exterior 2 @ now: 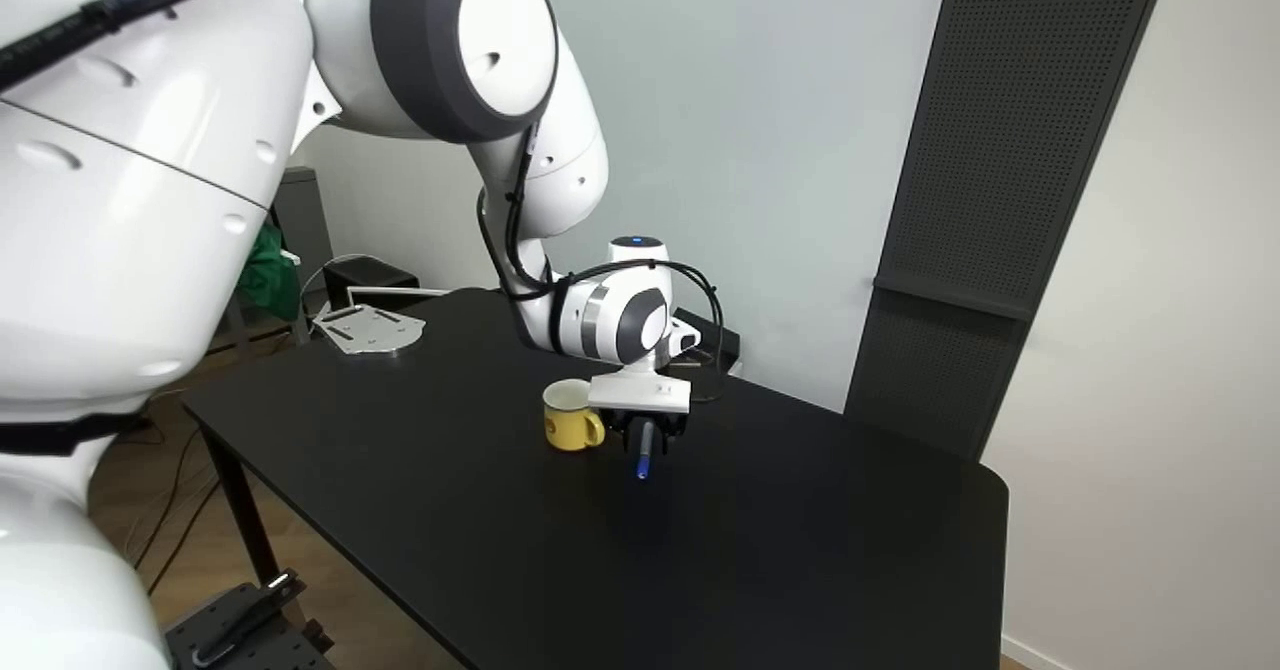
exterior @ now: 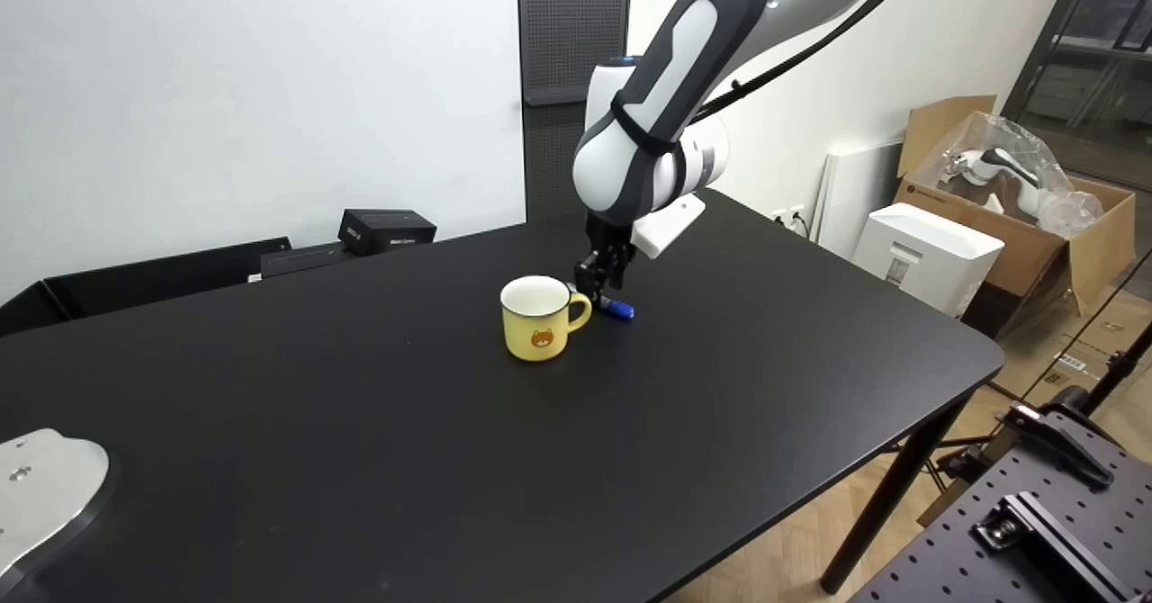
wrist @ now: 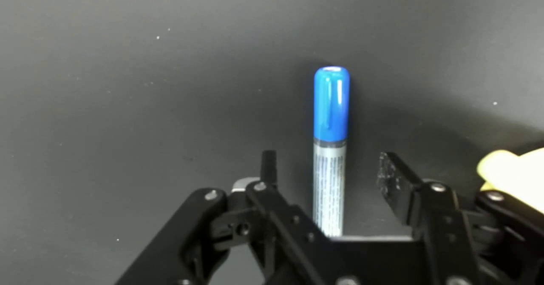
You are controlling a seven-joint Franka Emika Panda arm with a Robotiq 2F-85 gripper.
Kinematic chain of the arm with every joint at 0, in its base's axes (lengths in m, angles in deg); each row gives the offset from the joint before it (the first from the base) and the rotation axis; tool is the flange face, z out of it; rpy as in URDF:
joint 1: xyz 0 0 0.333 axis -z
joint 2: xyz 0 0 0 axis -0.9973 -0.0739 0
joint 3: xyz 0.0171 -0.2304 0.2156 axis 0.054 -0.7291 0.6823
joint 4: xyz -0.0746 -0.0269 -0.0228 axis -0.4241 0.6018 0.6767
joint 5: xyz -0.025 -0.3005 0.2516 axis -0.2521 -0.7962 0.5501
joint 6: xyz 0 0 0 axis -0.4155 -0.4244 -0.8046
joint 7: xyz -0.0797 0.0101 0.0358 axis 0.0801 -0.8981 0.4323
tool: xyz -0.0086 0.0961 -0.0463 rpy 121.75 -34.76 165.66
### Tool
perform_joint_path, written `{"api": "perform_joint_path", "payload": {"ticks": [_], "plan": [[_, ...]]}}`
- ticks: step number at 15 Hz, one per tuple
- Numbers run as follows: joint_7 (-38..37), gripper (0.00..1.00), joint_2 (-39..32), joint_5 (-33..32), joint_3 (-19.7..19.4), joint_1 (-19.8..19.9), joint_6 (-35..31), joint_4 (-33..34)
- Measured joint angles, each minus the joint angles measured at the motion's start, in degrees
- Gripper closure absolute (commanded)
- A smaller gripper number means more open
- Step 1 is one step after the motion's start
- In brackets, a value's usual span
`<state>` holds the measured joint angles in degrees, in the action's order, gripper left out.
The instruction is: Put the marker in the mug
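Seemingly without contact, the spread pincer (wrist: 326, 166) straddles the marker (wrist: 330, 149), hiding its tail in the wrist view.

I count one marker (wrist: 331, 106), one mug (exterior: 531, 331), two fingers (wrist: 397, 187) on my pincer (wrist: 327, 155), and one pale plate (exterior 2: 370, 330) by the bench's (exterior 2: 780, 550) edge.

Matt-black table (exterior: 765, 423) with a rounded corner: a slim black leg (exterior: 893, 495) stands beneath.
Plain white wall (exterior: 252, 90): rises behind the table.
Tall dark-grey perforated panel (exterior 2: 1030, 120): stands between stretches of that wall.
Pale brown wooden floor (exterior: 792, 549): shows below the table.
Open brown cardboard box (exterior: 1035, 247): sits near a white rectangular container (exterior: 945, 265).
Light: bright across the wall.
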<state>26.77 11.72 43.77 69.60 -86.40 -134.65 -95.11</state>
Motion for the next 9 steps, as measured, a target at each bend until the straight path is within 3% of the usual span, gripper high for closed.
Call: {"api": "perform_joint_path", "payload": {"ticks": [5,9], "plan": [[0.0,0.99,-0.9,0.0,0.0,0.2,0.0,0.2],[0.0,0.95,-0.9,0.1,0.0,0.5,-0.1,0.6]]}}
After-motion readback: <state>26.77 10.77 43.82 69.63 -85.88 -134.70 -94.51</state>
